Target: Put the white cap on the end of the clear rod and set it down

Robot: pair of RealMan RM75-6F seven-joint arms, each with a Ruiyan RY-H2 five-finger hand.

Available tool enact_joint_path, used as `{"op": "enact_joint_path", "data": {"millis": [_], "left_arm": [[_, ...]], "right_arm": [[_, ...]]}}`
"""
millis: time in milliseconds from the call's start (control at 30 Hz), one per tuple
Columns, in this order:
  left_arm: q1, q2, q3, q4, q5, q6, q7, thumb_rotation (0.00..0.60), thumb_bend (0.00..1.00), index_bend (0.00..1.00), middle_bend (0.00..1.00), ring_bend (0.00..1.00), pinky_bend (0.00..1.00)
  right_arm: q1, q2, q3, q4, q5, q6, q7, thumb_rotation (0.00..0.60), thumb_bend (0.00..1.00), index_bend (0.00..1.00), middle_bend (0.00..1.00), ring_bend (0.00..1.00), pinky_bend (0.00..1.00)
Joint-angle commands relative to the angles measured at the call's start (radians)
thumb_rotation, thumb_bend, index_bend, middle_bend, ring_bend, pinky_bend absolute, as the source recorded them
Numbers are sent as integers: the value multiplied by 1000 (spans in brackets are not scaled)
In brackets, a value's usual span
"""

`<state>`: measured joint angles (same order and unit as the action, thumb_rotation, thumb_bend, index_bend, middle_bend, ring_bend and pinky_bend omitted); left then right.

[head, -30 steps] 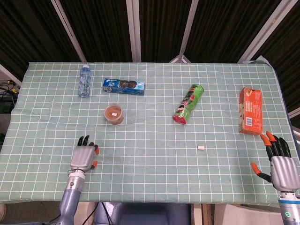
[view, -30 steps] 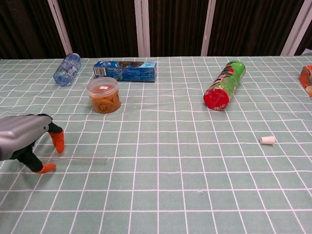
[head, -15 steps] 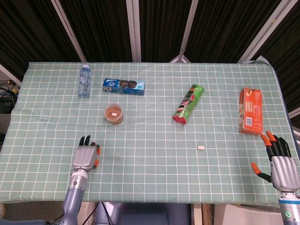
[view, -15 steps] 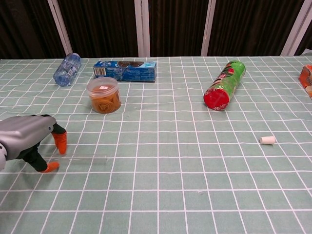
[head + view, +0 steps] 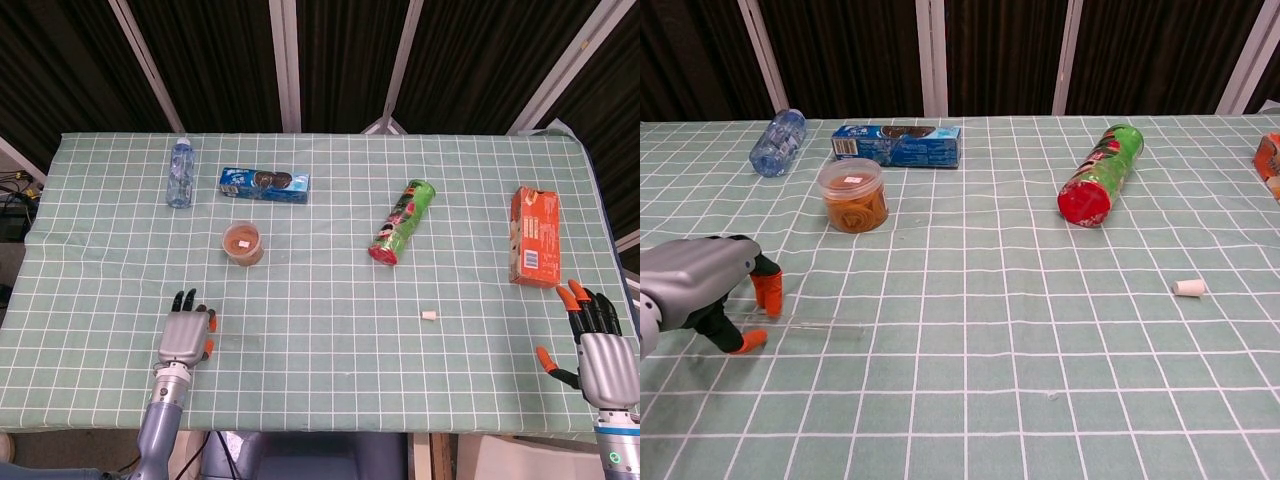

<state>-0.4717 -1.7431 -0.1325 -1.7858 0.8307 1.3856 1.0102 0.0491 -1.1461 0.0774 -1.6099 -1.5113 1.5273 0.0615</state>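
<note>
Lying lower left in the chest view, one clear rod (image 5: 815,322) sits at the left hand's (image 5: 700,285) closing fingertips, grip unclear. One white cap (image 5: 1188,288) rests alone at right, open cloth between. The right hand (image 5: 598,352), fingers released, hovers at the table's (image 5: 320,400) lower-right edge.

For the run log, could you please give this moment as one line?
left hand: fingertips at clear rod, grip unclear | right hand: open | white cap: on table, off rod
</note>
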Motion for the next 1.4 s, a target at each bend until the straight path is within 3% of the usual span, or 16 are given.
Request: {"op": "enact_joint_path", "data": {"millis": [33, 667, 967, 1400], "left_arm": [[-2, 2, 1, -3, -4, 0, -6, 600, 633, 547, 389, 55, 0], [-39, 79, -41, -105, 103, 3, -101, 600, 638, 563, 420, 74, 0], [-52, 118, -43, -60, 183, -42, -215, 600, 638, 584, 495, 106, 0], [-120, 124, -103, 68, 195, -161, -354, 600, 638, 587, 498, 109, 0]], "right_arm": [[0, 0, 0, 0, 0, 1, 0, 600, 322, 0, 0, 0, 0], [-1, -1, 0, -1, 2, 0, -6, 600, 322, 0, 0, 0, 0], [1, -6, 0, 0, -3, 1, -17, 600, 322, 0, 0, 0, 0], [44, -25, 27, -19, 34, -54, -111, 600, 323, 0, 0, 0, 0]]}}
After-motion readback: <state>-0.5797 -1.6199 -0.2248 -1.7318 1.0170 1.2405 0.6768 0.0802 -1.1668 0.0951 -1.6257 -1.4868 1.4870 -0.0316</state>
